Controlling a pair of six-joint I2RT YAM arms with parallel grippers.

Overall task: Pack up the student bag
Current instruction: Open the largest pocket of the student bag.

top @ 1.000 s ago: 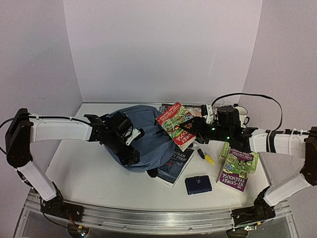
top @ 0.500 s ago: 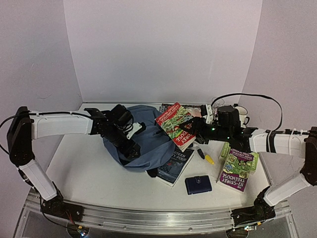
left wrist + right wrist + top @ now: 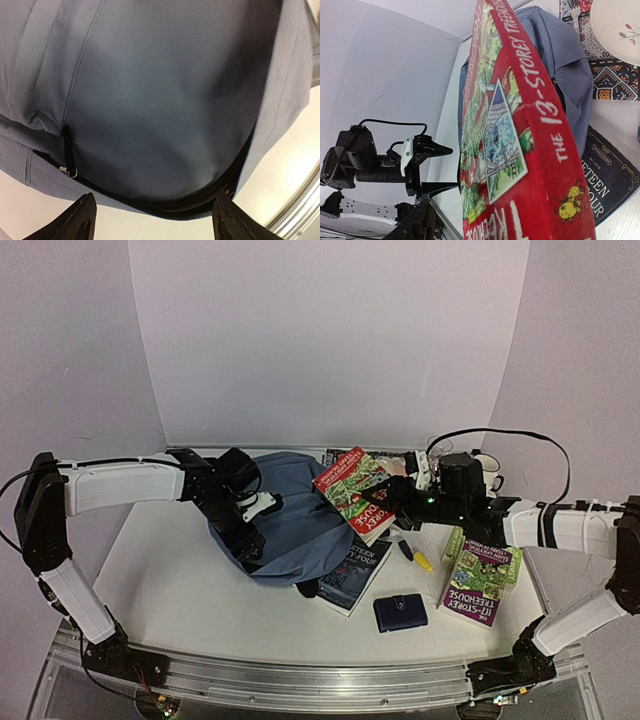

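Slate-blue student bag (image 3: 300, 525), black zip (image 3: 175, 206); left jaws wide, right jaws holding red book (image 3: 350, 485).

Red Treehouse book (image 3: 520, 140) hogs the shot, tilted on edge, blue student bag (image 3: 565, 55) behind it, dark book (image 3: 612, 175) flat lower right.

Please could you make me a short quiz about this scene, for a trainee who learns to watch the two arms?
1. True or false: the right gripper holds the red book.
2. The left gripper, above the student bag, is: A open and empty; B shut on fabric; C out of view.
3. Which small dark thing lies nearest the table's front edge?
Key: 1 true; 2 A; 3 the wallet.
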